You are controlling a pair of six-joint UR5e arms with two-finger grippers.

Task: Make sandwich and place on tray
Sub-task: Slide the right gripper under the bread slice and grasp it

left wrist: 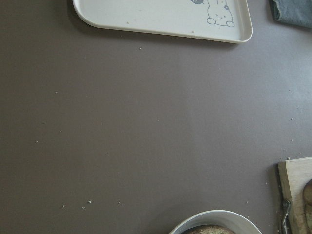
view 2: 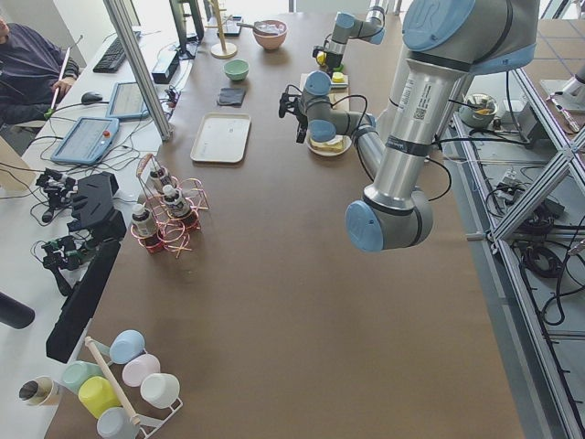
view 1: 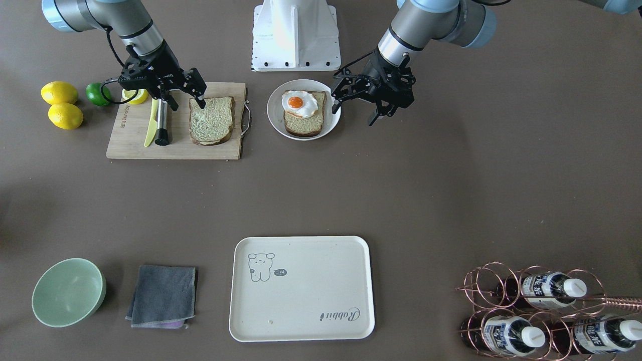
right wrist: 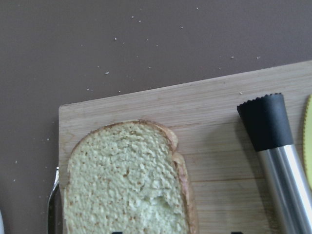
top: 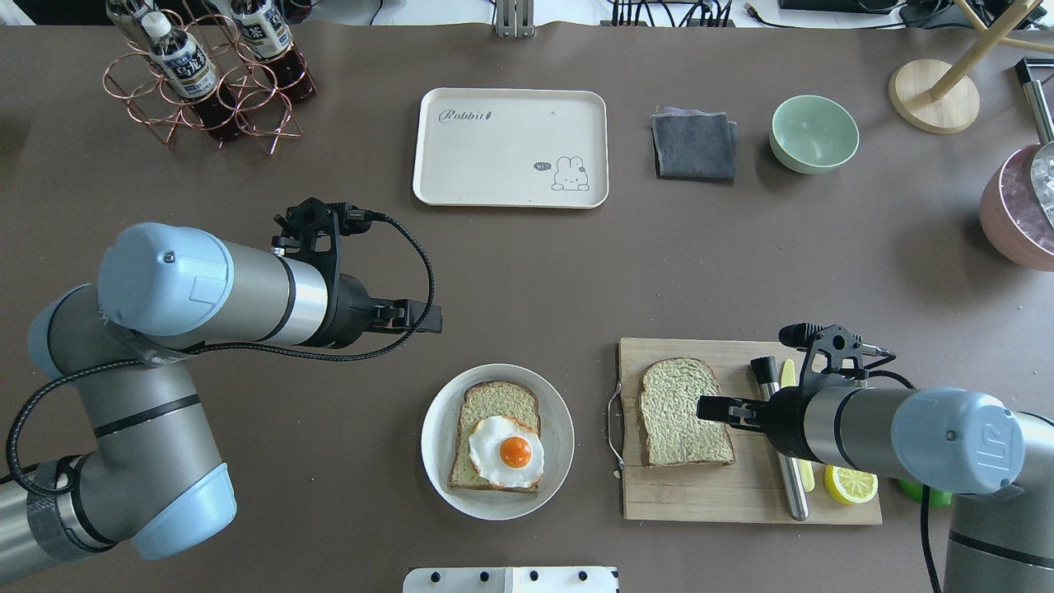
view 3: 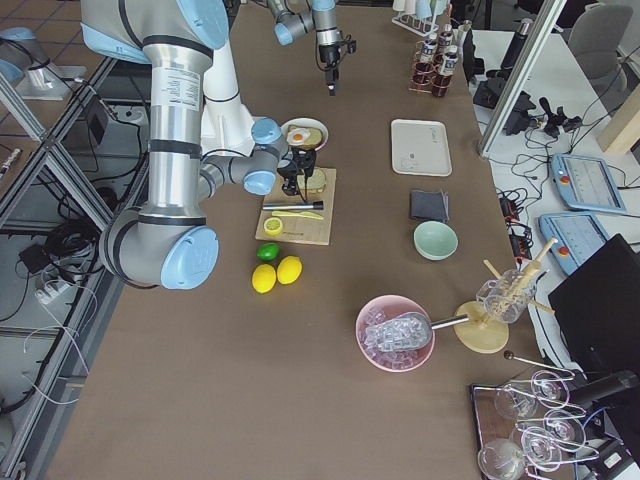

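Observation:
One bread slice [view 1: 303, 124] lies on a round white plate [view 1: 275, 116] with the fried egg [view 1: 299, 103] on top. The other bread slice [view 1: 211, 120] lies bare on the wooden cutting board [view 1: 130, 143]. My left gripper [view 1: 354, 113] is open and empty, just beside the plate on its tray side [top: 424, 319]. My right gripper [view 1: 187, 104] is open and empty over the board slice's edge facing the steel tool; the slice fills the lower left of the right wrist view [right wrist: 126, 180]. The cream tray [view 1: 301, 288] lies empty across the table [top: 510, 148].
A steel tool with a black tip [view 1: 161, 123], a yellow knife [view 1: 150, 125] and a lemon half [view 1: 135, 95] are on the board. Two lemons [view 1: 62, 105] and a lime [view 1: 98, 94] lie beside it. A grey cloth [view 1: 163, 296], green bowl [view 1: 67, 292] and bottle rack [view 1: 541, 311] flank the tray.

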